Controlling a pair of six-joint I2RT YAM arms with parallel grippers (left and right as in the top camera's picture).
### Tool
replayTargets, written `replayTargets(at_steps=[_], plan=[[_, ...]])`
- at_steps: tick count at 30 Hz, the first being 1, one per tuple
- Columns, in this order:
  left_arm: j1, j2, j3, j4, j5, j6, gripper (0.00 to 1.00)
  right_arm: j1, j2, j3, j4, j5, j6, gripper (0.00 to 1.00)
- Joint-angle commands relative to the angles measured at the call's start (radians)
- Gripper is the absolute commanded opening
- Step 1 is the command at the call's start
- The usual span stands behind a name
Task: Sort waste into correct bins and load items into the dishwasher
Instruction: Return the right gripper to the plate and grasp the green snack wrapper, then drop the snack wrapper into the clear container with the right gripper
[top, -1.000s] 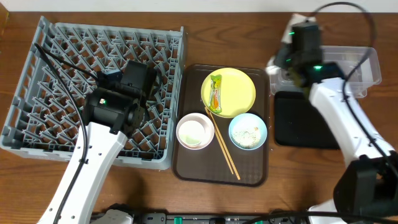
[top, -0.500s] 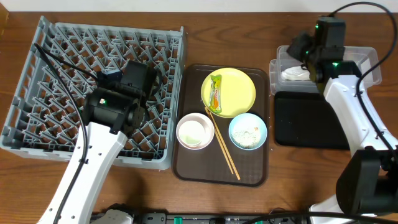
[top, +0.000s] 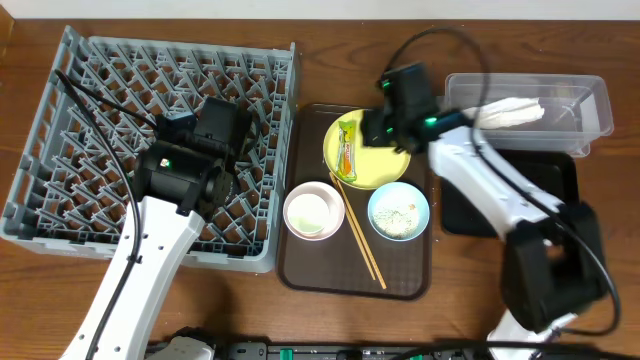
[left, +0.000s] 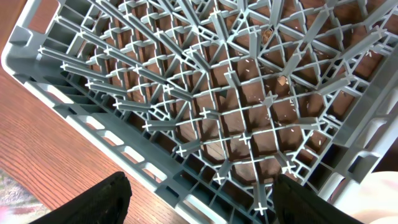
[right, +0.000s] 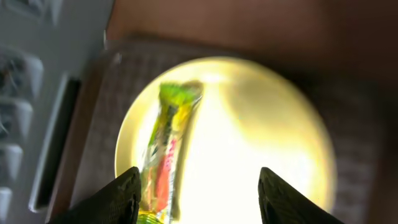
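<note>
My right gripper (right: 199, 199) hangs open over the round yellow plate (top: 380, 150), its fingers straddling the plate's left part. The green-and-orange wrapper (right: 168, 149) lies on that plate next to the left finger, untouched. A crumpled white napkin (top: 510, 110) rests inside the clear box (top: 595, 110). On the brown tray (top: 300, 270) stand a white bowl (top: 314, 212) and a light blue bowl (top: 398, 212) holding rice, with chopsticks (top: 360, 235) between them. My left gripper (left: 199, 202) is open and empty above the grey dish rack (left: 236, 112), near its front edge.
The shallow black tray (top: 560, 200) lies below the clear box at the right. Bare wooden table (top: 250, 310) runs along the front. Cables trail over the rack's left side and behind the right arm.
My right arm swung left from the clear box to above the yellow plate and its jaws opened. The napkin now lies in the clear box. The left arm has not moved.
</note>
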Motion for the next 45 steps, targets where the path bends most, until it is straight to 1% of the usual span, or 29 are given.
replayTargets(at_steps=[1, 4, 8, 11, 13, 15, 16, 17, 18, 20, 21, 23, 28, 33, 35, 36, 39, 43, 44, 45], plan=[[0.005, 0.002, 0.016, -0.007, -0.009, -0.008, 0.76, 0.050, 0.062, 0.000, 0.024, 0.020, -0.010, 0.59], [0.005, 0.002, 0.016, -0.007, -0.009, -0.008, 0.76, 0.091, 0.120, 0.000, 0.061, 0.032, 0.018, 0.59], [0.005, 0.002, 0.016, -0.007, -0.009, -0.008, 0.76, 0.110, 0.172, 0.000, 0.071, 0.064, 0.085, 0.59], [0.005, 0.002, 0.016, -0.007, -0.009, -0.008, 0.76, 0.119, 0.197, 0.000, 0.076, 0.060, 0.102, 0.59], [0.005, 0.002, 0.016, -0.007, -0.009, -0.009, 0.76, 0.127, 0.209, 0.000, 0.078, 0.061, 0.102, 0.55], [0.005, 0.002, 0.016, -0.007, -0.009, -0.008, 0.76, 0.130, 0.209, 0.000, 0.077, 0.065, 0.103, 0.38], [0.005, 0.002, 0.016, -0.007, -0.009, -0.008, 0.76, 0.130, 0.208, 0.000, 0.078, 0.066, 0.102, 0.27], [0.005, 0.002, 0.016, -0.007, -0.009, -0.009, 0.76, 0.129, 0.205, 0.002, 0.077, 0.069, 0.102, 0.23], [0.005, 0.002, 0.016, -0.008, -0.009, -0.008, 0.76, 0.127, 0.201, 0.005, 0.077, 0.073, 0.102, 0.15], [0.005, 0.002, 0.016, -0.008, -0.009, -0.008, 0.76, 0.115, 0.187, 0.013, 0.075, 0.080, 0.101, 0.03], [0.005, 0.002, 0.016, -0.008, -0.009, -0.008, 0.76, 0.106, 0.177, 0.019, 0.071, 0.088, 0.101, 0.01], [0.005, 0.002, 0.016, -0.010, -0.009, -0.008, 0.76, 0.085, 0.149, 0.034, 0.055, 0.112, 0.101, 0.01], [0.005, 0.002, 0.016, -0.011, -0.009, -0.008, 0.76, -0.027, 0.000, 0.061, 0.012, 0.186, 0.090, 0.01], [0.005, 0.002, 0.016, -0.011, -0.009, -0.008, 0.76, -0.169, -0.109, 0.061, 0.008, 0.235, 0.096, 0.01], [0.005, 0.002, 0.016, -0.011, -0.009, -0.008, 0.76, -0.225, -0.129, 0.061, 0.008, 0.244, 0.103, 0.01], [0.005, 0.002, 0.016, -0.011, -0.009, -0.008, 0.76, -0.275, -0.133, 0.061, 0.008, 0.245, 0.104, 0.01], [0.005, 0.002, 0.015, -0.011, -0.009, -0.008, 0.76, -0.339, -0.125, 0.061, -0.002, 0.248, 0.111, 0.02], [0.005, 0.002, 0.015, -0.011, -0.009, -0.008, 0.76, -0.406, -0.111, 0.060, -0.012, 0.263, 0.155, 0.04], [0.005, 0.002, 0.015, -0.011, -0.009, -0.008, 0.76, -0.419, -0.108, 0.060, -0.010, 0.263, 0.155, 0.07], [0.005, 0.002, 0.015, -0.011, -0.009, -0.008, 0.76, -0.429, -0.104, 0.060, -0.009, 0.263, 0.157, 0.15]])
